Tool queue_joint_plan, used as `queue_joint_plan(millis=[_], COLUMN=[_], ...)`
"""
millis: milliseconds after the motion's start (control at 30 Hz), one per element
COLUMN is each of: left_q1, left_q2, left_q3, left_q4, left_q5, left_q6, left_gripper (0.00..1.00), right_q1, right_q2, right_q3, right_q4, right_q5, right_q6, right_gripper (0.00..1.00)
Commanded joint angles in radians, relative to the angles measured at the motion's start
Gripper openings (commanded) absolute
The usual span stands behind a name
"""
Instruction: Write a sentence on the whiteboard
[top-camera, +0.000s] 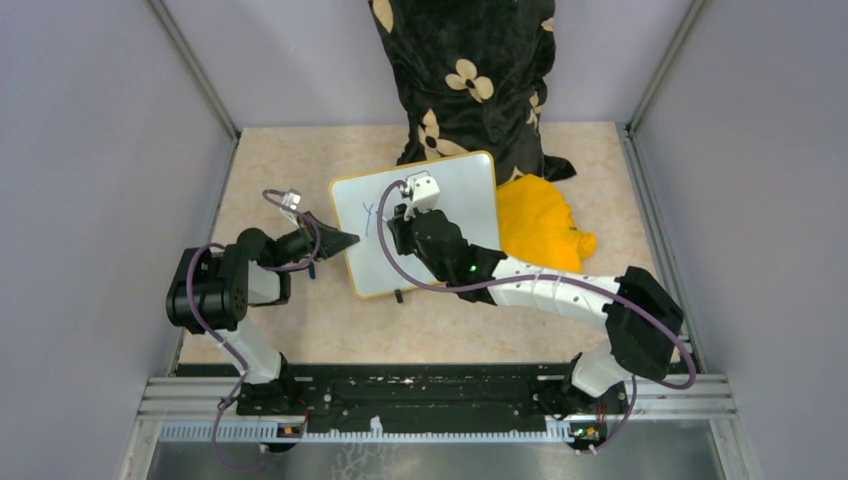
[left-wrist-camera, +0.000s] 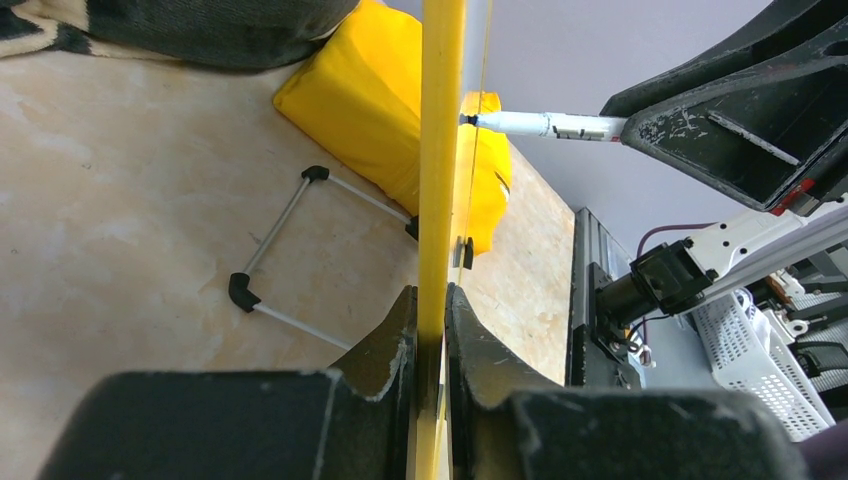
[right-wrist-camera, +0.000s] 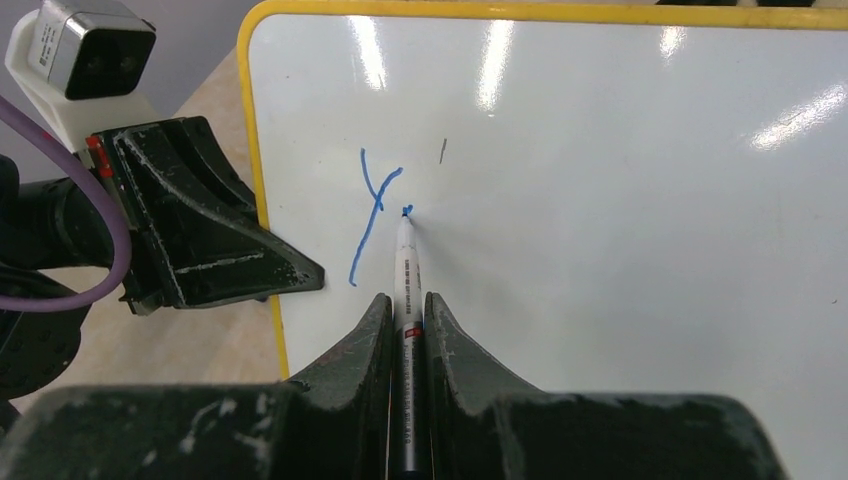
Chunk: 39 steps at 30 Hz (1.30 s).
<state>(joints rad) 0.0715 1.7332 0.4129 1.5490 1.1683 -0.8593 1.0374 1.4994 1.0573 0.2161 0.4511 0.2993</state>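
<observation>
The whiteboard (top-camera: 455, 195) stands tilted on the table, white with a yellow frame (right-wrist-camera: 262, 200). My left gripper (top-camera: 345, 240) is shut on its left edge; in the left wrist view the yellow edge (left-wrist-camera: 440, 150) runs up between the jaws of the left gripper (left-wrist-camera: 430, 300). My right gripper (right-wrist-camera: 406, 305) is shut on a white marker (right-wrist-camera: 405, 255), whose blue tip touches the board. Of the sentence only a blue "y" (right-wrist-camera: 368, 215) shows, just left of the tip, plus a small blue dot at the tip. The marker (left-wrist-camera: 545, 125) also meets the board in the left wrist view.
A yellow cloth (top-camera: 540, 225) lies right of the board. A dark flowered cushion (top-camera: 465, 70) leans at the back wall. The board's wire stand (left-wrist-camera: 280, 245) rests on the table behind it. Grey walls close in the sides.
</observation>
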Motion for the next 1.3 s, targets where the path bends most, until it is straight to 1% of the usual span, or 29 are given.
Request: queue_joint_plan(millis=[0,600,1267], left_q1=[-0.008,-0.009,-0.014], left_q2=[-0.006,-0.005,-0.003], left_q3=[-0.003,-0.003,-0.003], left_q4=[0.154,0.154,0.154], left_q5=[-0.016,-0.013,-0.009], left_q6=[0.026,0.027,0.029], left_gripper=[0.0,0.0,0.0], right_q1=[-0.017,-0.041,-0.047], right_q2=[-0.036,-0.079,-0.034], right_q3=[-0.028,-0.037,0.036], right_q4=[-0.011,-0.017,0.006], right_q5=[0.024,0.048,0.013], right_q6=[0.008,-0.005,-0.022], right_gripper=[0.0,0.0,0.0])
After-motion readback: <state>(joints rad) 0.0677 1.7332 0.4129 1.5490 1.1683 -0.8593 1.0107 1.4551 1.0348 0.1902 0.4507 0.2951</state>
